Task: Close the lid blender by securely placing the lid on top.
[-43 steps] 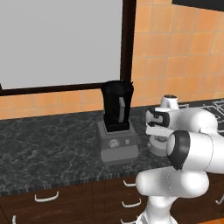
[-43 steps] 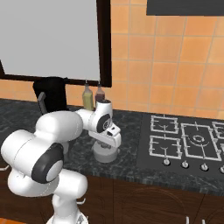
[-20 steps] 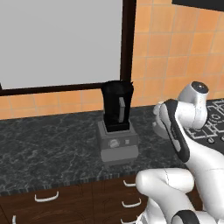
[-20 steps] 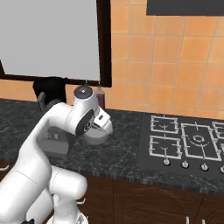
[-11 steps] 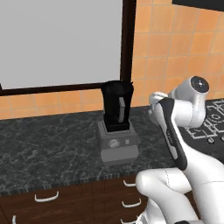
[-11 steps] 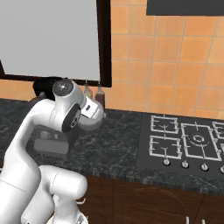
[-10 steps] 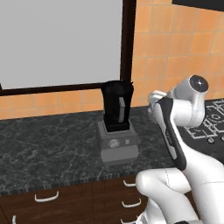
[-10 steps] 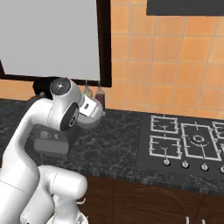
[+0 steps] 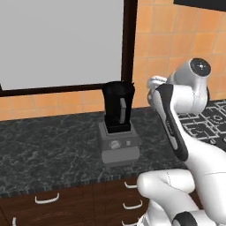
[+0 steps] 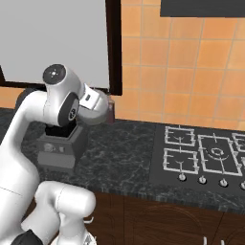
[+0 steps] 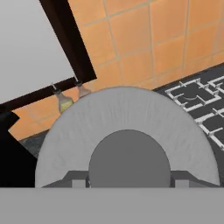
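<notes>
the hand (image 10: 101, 111) is clamped on the lid (image 11: 127, 140) and has swung from the table up toward the blender (image 9: 118, 121) at mid-frame; seating it remains.

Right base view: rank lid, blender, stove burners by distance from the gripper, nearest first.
1. lid, held in the gripper, above the counter.
2. blender, just to the gripper's lower left, partly behind the arm.
3. stove burners, far right on the counter.
</notes>
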Tool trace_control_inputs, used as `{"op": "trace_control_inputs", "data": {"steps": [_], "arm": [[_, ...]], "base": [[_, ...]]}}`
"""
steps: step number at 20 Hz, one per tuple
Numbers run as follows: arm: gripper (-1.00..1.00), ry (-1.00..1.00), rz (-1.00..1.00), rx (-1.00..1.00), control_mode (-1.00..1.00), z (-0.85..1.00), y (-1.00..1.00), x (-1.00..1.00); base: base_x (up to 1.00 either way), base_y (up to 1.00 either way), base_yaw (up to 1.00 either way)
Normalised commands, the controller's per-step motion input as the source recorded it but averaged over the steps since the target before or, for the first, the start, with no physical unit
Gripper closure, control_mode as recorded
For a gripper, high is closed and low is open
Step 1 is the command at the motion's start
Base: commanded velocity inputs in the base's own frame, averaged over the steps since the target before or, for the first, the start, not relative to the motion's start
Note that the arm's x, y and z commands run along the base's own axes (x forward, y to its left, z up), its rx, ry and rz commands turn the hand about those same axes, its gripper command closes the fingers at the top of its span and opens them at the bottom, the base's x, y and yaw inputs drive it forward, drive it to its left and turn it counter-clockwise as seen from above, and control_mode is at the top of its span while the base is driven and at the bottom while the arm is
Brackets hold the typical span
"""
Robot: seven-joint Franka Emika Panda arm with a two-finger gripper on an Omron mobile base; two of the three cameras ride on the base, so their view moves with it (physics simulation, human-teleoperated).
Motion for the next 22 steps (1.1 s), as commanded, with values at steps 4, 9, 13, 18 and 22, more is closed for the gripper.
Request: {"op": "trace_control_inputs", "data": {"steps": [4, 9, 13, 18, 22], "arm": [[1.0, 0.09, 0.02, 0.0, -1.0, 1.0, 0.06, 0.04], [1.0, 0.09, 0.1, 0.01, -1.0, 0.86, 0.53, 0.24], [1.0, -0.01, 0.11, 0.14, -1.0, -0.06, 0.8, 0.05], [1.0, -0.01, 0.07, 0.0, -1.0, 0.31, 0.55, 0.13], [1.0, 0.08, 0.05, -0.08, -1.0, 0.99, 0.44, 0.41]], "base": [[0.0, 0.0, 0.0], [0.0, 0.0, 0.0], [0.0, 0.0, 0.0], [0.0, 0.0, 0.0], [0.0, 0.0, 0.0]]}}
